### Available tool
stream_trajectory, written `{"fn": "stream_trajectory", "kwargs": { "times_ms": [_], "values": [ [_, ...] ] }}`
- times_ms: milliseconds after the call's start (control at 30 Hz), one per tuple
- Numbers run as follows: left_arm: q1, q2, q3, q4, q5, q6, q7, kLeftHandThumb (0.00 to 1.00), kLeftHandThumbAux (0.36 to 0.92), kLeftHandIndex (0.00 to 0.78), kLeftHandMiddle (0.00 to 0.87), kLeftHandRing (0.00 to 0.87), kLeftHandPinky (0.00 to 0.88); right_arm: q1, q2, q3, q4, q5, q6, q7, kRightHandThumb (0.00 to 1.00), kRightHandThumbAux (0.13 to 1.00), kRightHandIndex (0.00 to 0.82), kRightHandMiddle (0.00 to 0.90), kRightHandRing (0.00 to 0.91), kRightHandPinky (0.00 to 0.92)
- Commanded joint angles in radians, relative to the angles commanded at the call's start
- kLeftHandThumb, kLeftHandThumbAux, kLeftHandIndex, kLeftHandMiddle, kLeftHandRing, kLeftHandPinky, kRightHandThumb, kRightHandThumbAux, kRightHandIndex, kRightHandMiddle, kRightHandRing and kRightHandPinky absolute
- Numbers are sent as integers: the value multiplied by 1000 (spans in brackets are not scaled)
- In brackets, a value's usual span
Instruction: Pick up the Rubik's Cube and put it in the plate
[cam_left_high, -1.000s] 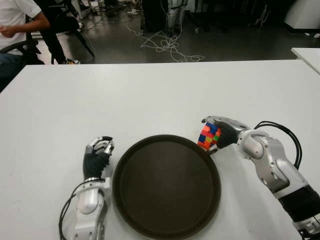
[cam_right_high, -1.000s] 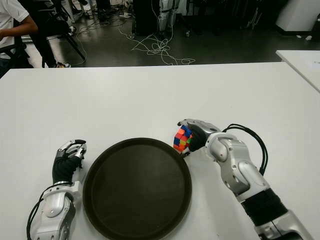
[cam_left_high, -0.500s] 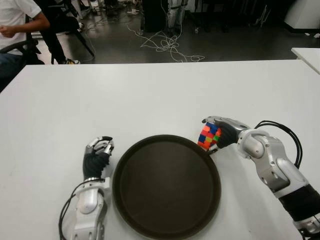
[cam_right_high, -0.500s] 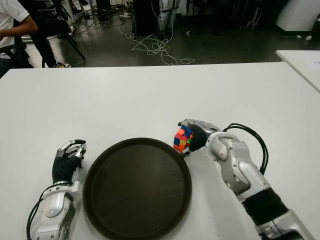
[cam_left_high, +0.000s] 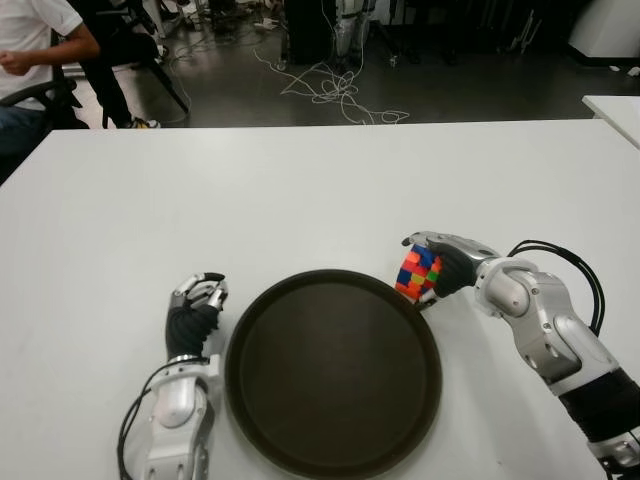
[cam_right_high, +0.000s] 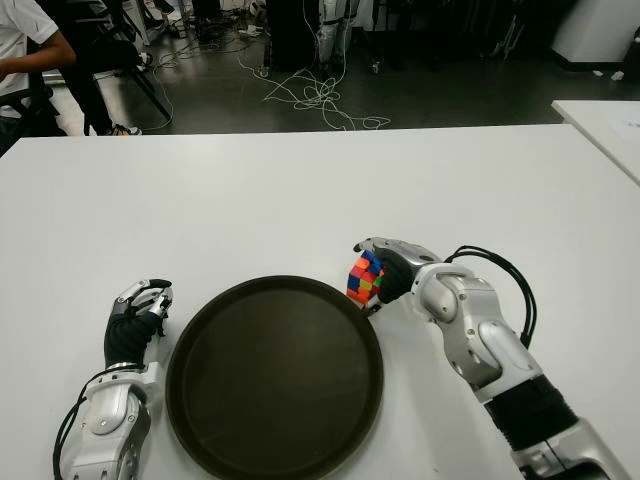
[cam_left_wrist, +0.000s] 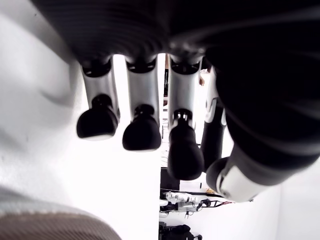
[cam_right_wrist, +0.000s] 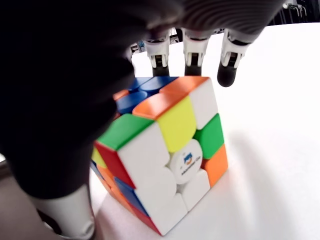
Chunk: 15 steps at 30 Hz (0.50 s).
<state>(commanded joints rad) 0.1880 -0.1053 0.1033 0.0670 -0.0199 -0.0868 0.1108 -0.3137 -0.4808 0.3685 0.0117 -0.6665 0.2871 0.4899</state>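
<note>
Nearest the robot, a round dark plate (cam_left_high: 333, 372) lies on the white table (cam_left_high: 300, 190), its inside bare. Just left of the plate shows the left hand (cam_left_high: 194, 305), its fingers (cam_left_wrist: 141, 134) curled loosely inward and holding nothing; the left wrist view shows the dark fingertips bent over the white surface with only air beneath them.

At the plate's far right rim is the right hand (cam_left_high: 448, 264), reaching in from the right with black cables looping behind the forearm. Its fingers (cam_right_wrist: 192, 50) are wrapped over the top of the cube (cam_left_high: 417, 272), with the thumb on the near side, so the hand has hold of it. The cube sits just beside the plate's edge and outside it; in the right wrist view its lower edge meets the white table, though whether it bears weight there cannot be told. That view shows a white face with a small round logo at its middle, and red, green, yellow, orange and blue squares mixed around it.

Beyond the table's far edge is a dark floor with a tangle of pale cables (cam_left_high: 335, 85). At the far left a person (cam_left_high: 30, 50) in a white shirt sits on a chair. The corner of a second white table (cam_left_high: 615, 110) shows at the far right.
</note>
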Motion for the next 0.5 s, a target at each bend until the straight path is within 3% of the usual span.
{"fn": "stream_trajectory", "kwargs": {
  "times_ms": [267, 500],
  "values": [
    [1, 11, -6, 1, 14, -5, -6, 710, 706, 444, 787, 815, 813, 4, 1, -2, -7, 2, 0, -3, 0, 858, 100, 30, 73, 97],
    [3, 1, -2, -5, 10, 2, 0, 709, 706, 444, 788, 817, 818, 2, -2, 0, -2, 2, -2, 2, 0, 832, 48, 26, 68, 87]
  ]
}}
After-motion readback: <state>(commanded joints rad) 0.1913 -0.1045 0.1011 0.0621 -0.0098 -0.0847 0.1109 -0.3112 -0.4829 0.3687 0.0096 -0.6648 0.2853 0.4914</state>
